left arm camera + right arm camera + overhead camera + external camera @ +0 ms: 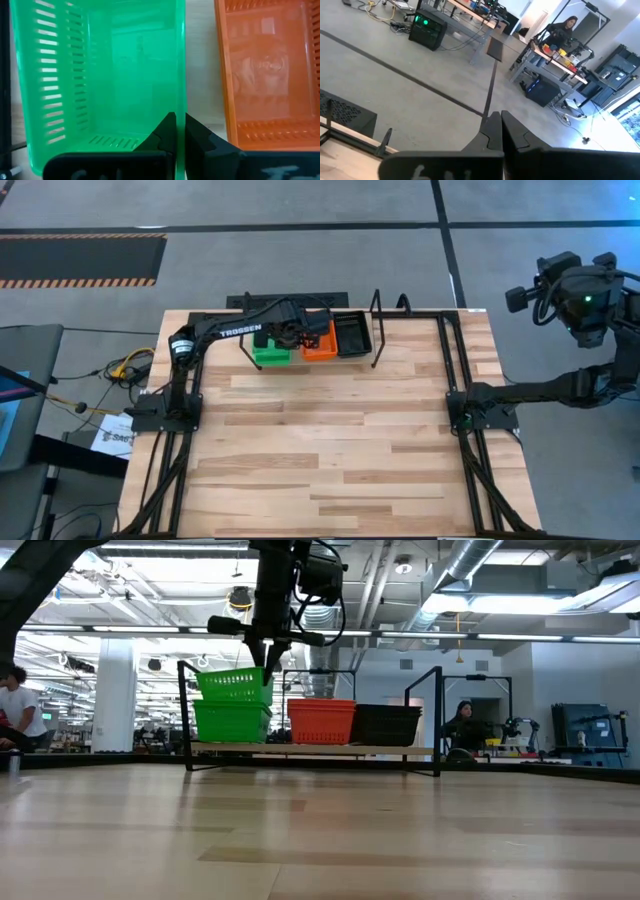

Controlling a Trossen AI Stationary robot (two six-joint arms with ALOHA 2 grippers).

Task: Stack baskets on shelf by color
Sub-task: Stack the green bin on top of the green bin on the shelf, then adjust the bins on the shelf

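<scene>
My left gripper (180, 119) reaches from above over the shelf (310, 749) at the table's far edge and is shut on a green basket (233, 686). That basket sits slightly tilted over the green stack (232, 723) at the shelf's left end; whether they touch I cannot tell. A red-orange stack (321, 721) stands on the shelf's middle and black baskets (385, 724) on its right. From above I see green (268, 353), orange (320, 341) and black (353, 333) side by side. My right gripper (499, 120) is shut, beyond the table's right side. My left gripper holds the green basket by its long side wall (181, 90), the one facing the orange stack. One finger (165, 131) is inside the basket and the other finger (200, 134) outside, pinching the wall. The fingers come from above, pointing down. The basket stays upright, slightly tilted.
The shelf's upright looped brackets (378, 330) stand at its ends. The wooden tabletop (330, 440) stretches toward the near edge between the two arm frames. People sit at benches in the room behind (462, 726).
</scene>
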